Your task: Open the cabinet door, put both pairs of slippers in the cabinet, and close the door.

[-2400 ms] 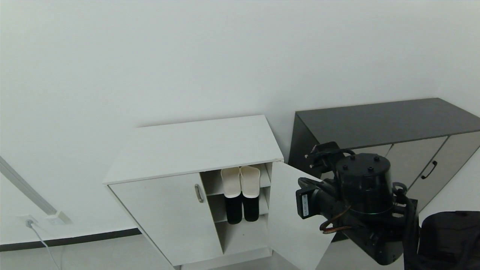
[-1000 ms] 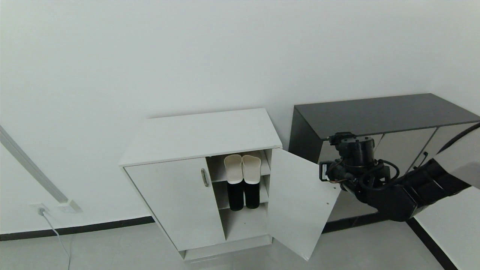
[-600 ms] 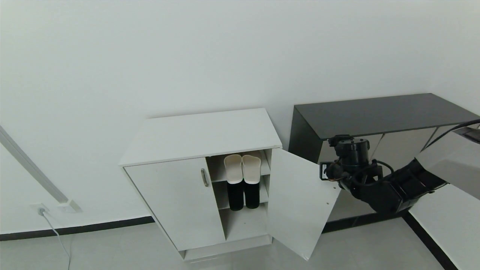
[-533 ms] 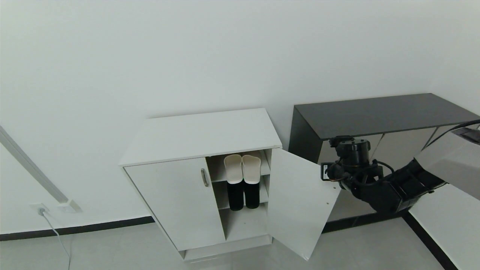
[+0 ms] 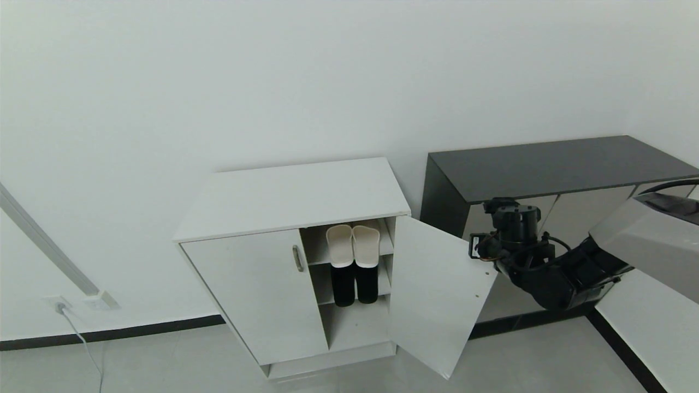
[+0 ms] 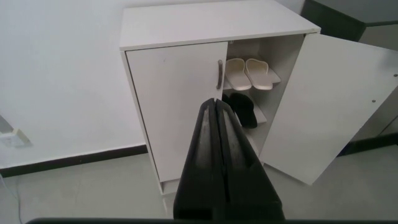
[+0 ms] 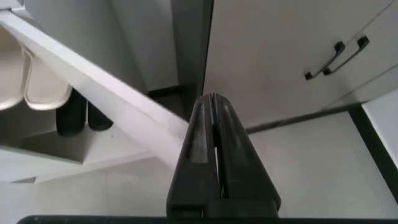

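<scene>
My right gripper (image 7: 213, 102) has its fingers pressed together, empty, just beside the free edge of the open door (image 5: 437, 295); can't tell if it touches. My left gripper (image 6: 215, 106) is pressed together too, empty, well apart from the cabinet (image 5: 295, 196). Both pairs are in: white slippers (image 5: 353, 246) on the upper shelf, black slippers (image 5: 354, 286) on the shelf below. I judge only closing is left. The door is a flat, matte, rigid white board. The slippers are smooth and rounded, probably foam.
</scene>
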`<state>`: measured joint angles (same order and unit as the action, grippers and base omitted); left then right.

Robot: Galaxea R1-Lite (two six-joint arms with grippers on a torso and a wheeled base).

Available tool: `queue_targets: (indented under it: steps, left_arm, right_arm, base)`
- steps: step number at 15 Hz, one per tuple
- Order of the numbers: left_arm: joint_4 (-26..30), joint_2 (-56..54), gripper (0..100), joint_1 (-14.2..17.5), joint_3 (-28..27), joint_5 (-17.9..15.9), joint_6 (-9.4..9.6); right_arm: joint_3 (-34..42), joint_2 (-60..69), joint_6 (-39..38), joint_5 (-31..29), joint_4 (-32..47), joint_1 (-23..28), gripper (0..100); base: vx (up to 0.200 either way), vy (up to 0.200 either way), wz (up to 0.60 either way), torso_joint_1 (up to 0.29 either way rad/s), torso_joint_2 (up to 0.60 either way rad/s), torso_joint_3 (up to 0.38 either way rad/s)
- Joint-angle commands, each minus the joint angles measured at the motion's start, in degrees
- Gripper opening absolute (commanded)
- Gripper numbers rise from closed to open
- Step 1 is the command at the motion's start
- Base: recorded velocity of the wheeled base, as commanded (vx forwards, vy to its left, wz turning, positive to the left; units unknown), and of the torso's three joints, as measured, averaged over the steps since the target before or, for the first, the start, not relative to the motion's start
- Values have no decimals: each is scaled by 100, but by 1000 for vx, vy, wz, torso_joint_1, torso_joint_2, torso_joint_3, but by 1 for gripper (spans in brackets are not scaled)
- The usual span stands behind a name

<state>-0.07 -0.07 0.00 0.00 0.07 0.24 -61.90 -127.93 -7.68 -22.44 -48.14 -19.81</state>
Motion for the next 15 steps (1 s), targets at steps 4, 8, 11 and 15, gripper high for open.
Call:
queue_targets:
  steps: [4, 8, 11, 15]
  left_arm:
    - [-1, 7, 0, 0, 0, 1, 2]
    - [-1, 7, 0, 0, 0, 10, 2]
    - [-1, 7, 0, 0, 0, 1, 2]
    - [-1, 7, 0, 0, 0, 1, 2]
  right_arm:
    - [-182, -312, 3, -6, -11, 144, 0]
    - [-199, -347, 3, -6, -11, 162, 0]
    - [-199, -347, 3, -6, 6, 162, 0]
    - [-76, -259, 30, -6, 42, 74, 0]
  base:
    - [0, 0, 0, 0, 0, 0]
    - [0, 0, 0, 0, 0, 0]
    - [0, 0, 0, 0, 0, 0]
    - [0, 0, 0, 0, 0, 0]
